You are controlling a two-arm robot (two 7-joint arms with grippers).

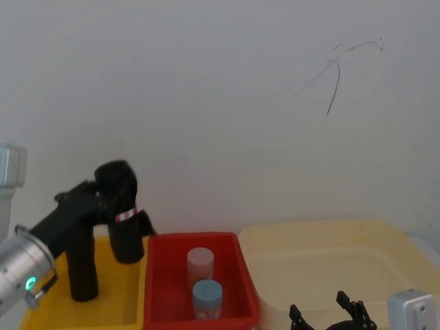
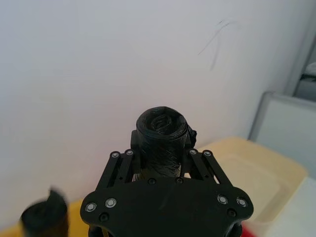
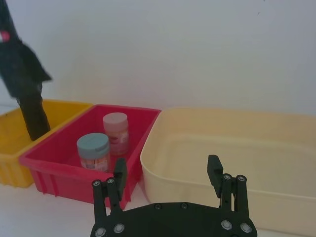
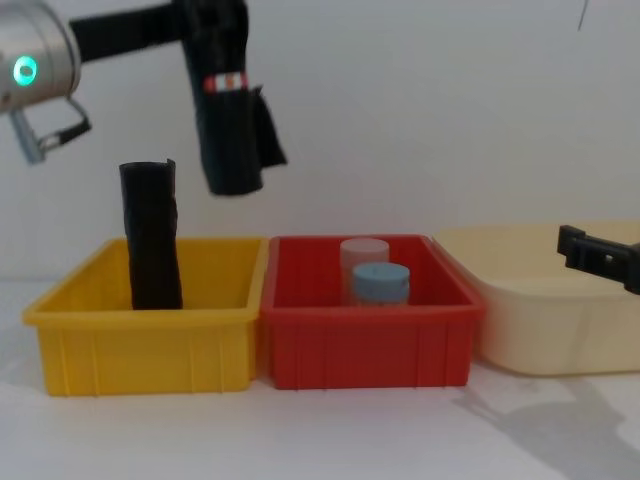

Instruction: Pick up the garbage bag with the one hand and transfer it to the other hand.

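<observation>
White wall (image 1: pixel 220 103) behind a white desk (image 4: pixel 400 430); the garbage bag (image 4: pixel 228 120) hangs in the air, not yet passed across.

The left gripper (image 2: pixel 163 145) is clamped on the upper part of the upright roll, above its red-and-white band. It holds the bag clear above the seam between the yellow bin (image 4: pixel 140 345) and the red bin (image 4: pixel 365 345). A plain black roll (image 4: pixel 150 240) stands in the yellow bin, and two jars sit in the red one. The right gripper (image 3: pixel 167 168) waits low by the cream tub (image 4: pixel 540 330), well apart from the bag, with its jaws spread and nothing between them. The bag looks light, wound tight enough to stay stiff, though its film is probably slick. A loose flap sticks out beside the band. The free length below the band looks like the best hold, taken across the firm body and not on the flap.
</observation>
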